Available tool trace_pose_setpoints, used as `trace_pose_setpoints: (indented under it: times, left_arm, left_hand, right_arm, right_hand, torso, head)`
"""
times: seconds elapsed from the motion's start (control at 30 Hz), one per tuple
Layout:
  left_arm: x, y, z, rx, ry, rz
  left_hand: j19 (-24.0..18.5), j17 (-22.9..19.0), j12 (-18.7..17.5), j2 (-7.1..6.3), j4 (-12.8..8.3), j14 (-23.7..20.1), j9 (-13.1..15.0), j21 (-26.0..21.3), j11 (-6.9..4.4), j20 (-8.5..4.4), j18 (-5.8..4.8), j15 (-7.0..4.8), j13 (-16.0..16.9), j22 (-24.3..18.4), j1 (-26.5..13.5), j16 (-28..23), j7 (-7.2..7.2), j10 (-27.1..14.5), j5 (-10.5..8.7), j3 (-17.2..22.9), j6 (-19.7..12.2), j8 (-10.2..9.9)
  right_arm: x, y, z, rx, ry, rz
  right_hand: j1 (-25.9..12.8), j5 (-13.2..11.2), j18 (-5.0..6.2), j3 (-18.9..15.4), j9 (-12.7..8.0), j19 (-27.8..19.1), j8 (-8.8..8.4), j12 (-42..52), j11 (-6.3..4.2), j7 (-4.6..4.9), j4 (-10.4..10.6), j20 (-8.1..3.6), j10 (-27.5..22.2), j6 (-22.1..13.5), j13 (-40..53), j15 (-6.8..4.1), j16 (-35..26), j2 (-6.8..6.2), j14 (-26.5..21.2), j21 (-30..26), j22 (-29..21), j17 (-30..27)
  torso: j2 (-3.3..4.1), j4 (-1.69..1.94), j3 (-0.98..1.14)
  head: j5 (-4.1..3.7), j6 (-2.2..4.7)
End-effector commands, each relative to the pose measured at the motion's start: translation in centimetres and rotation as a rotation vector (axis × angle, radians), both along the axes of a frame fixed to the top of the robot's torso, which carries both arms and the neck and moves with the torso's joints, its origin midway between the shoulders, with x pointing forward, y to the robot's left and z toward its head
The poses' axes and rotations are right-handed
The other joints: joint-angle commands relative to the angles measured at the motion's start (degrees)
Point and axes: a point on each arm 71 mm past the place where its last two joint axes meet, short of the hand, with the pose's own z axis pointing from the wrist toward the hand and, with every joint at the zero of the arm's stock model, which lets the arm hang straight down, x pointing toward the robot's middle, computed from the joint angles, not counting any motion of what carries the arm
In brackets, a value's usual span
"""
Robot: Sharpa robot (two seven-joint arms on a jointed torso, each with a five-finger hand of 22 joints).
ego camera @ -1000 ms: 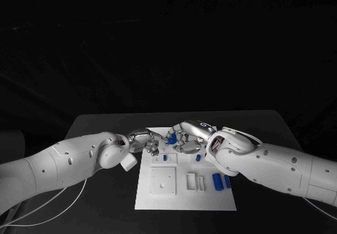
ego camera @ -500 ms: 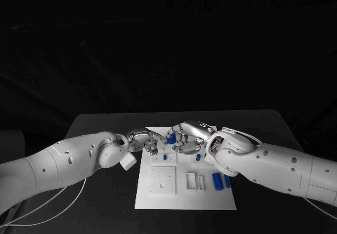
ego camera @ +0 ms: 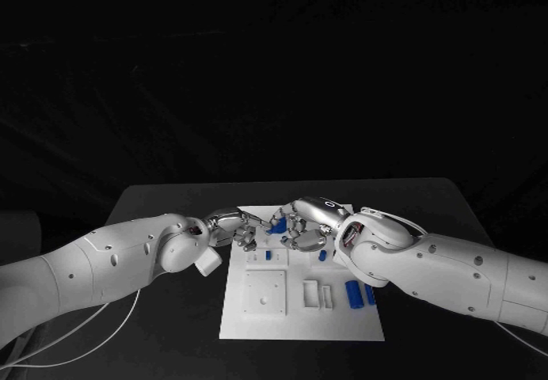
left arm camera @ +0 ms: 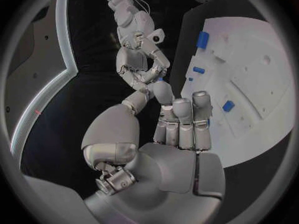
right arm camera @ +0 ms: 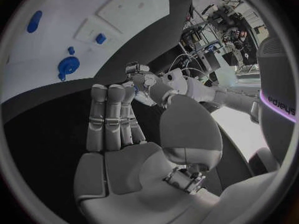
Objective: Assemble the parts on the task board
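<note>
Tabletop [ego camera: 171, 206]: dark, carrying the white task board [ego camera: 299, 324] at its centre.

Task board: both arms meet over its far edge. Near right corner holds two blue cylinders [ego camera: 359, 295], lying side by side with their long axes running near-to-far. Smaller blue parts [ego camera: 268, 256] stand mid-board.

Right hand [ego camera: 306, 223]: over the far edge, just beside a blue part [ego camera: 279, 226] that lies between the two hands. Right wrist view shows its fingers [right arm camera: 109, 114] straight, close together, with a small blue part at their tips, where they meet the left hand.

Left hand [ego camera: 234, 226]: at the far left corner, holding that part. Left wrist view shows its fingers [left arm camera: 184, 122] extended together, gripping the small blue part at their tips.

Judgement: the blue part sits between the fingertips of both hands; the left hand has already closed on it.
</note>
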Motion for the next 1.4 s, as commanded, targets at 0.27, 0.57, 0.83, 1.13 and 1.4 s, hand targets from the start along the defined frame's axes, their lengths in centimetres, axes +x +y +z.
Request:
trace_pose_setpoints:
  times: [0.27, 0.57, 0.83, 1.13, 1.4]
  left_arm:
    - [0.2, 0.0, 0.4, -0.007, -0.013, 0.017]
    - [0.3, 0.4, -0.1, 0.157, -0.058, 0.042]
    - [0.7, 2.2, 0.0, 0.421, -0.069, 0.129]
    - [1.6, 3.0, 1.1, 0.707, -0.068, 0.114]
    - [2.5, 1.4, 1.1, 0.867, -0.126, 0.063]
  left_hand:
    - [-0.45, 0.08, 0.30, 1.25, -0.08, -0.87, 0.17, -0.16, -0.44, -6.89, -0.87, -1.27, 0.06, 0.86, 2.14, 0.29, -0.31, -0.17, 0.43, 0.40, 0.63, 0.17]
    - [-0.36, 0.08, 0.32, 0.97, -0.13, -0.79, 0.34, -0.05, -0.53, -6.96, -0.87, -1.35, 0.04, 0.90, 2.32, 0.36, -0.40, -0.10, 1.17, 0.46, 0.85, 0.19]
    - [0.27, 0.07, 0.40, 0.44, -0.08, -0.17, 0.61, 0.30, -0.83, -7.19, -0.76, -1.66, -0.03, 0.89, 2.43, 0.54, -0.68, 0.47, 2.69, 0.43, 1.46, 0.29]
    - [1.37, -0.09, 0.29, -0.21, -0.06, 0.98, 0.74, 0.63, -1.25, -7.51, -0.51, -2.08, -0.21, 0.72, 2.48, 0.50, -1.09, 1.56, 4.69, 0.53, 2.29, 0.35]
    - [1.75, -0.21, 0.10, -0.27, -0.08, 1.50, 0.73, 0.71, -1.36, -7.58, -0.46, -2.18, -0.35, 0.65, 2.28, 0.38, -1.20, 2.07, 5.34, 0.64, 2.68, 0.24]
  right_arm:
    - [-0.2, 0.0, -0.4, -0.006, 0.016, 0.011]
    - [1.4, -3.0, -0.9, 0.111, 0.141, -0.160]
    - [4.1, -7.7, 0.0, 0.271, 0.266, -0.284]
    - [7.7, -12.9, 2.8, 0.407, 0.253, -0.391]
    - [9.8, -16.0, 4.9, 0.501, 0.207, -0.459]
  right_hand:
    - [-0.78, 0.26, 0.68, -0.37, -0.09, -0.80, 0.22, -0.81, 0.18, 0.28, 0.05, 0.08, -0.46, 0.31, 0.29, 0.23, -0.49, -0.08, -0.62, -0.61, 0.05, 0.00]
    - [-1.59, 0.14, 0.31, 0.11, -0.81, -4.98, -0.91, -4.37, 2.24, 2.33, 1.11, 1.91, -4.68, -1.93, -0.23, 2.33, -3.99, -0.54, -4.99, -4.14, -0.95, -1.67]
    - [-1.42, 0.29, -0.66, 1.25, -0.97, -11.12, -0.73, -9.63, 3.67, 3.64, 1.72, 4.35, -9.49, -2.38, -3.94, 4.77, -9.30, -0.62, -10.74, -9.44, -2.49, -5.91]
    - [-1.17, 1.20, -4.61, 0.47, -0.24, -28.89, 0.31, -26.35, 8.35, 5.21, 1.16, 8.85, -16.98, -5.39, -23.38, 13.57, -24.56, 0.97, -25.31, -21.87, -6.66, -20.65]
    - [-1.76, 4.06, -4.61, -2.69, -0.46, -31.59, 1.31, -29.18, 8.99, 5.02, 0.35, 10.12, -16.63, -5.46, -30.82, 14.77, -27.75, 2.39, -27.27, -25.33, -7.81, -26.82]
  torso:
    - [0.02, -0.01, 0.05]
    - [-0.06, -0.01, 0.05]
    - [-0.12, 0.09, 0.14]
    - [-0.08, 0.01, 0.13]
    - [-0.05, 0.13, 0.08]
  head:
    - [-0.03, 0.04]
    - [0.04, 0.02]
    - [0.35, -0.05]
    - [0.76, -0.19]
    - [1.01, -0.58]
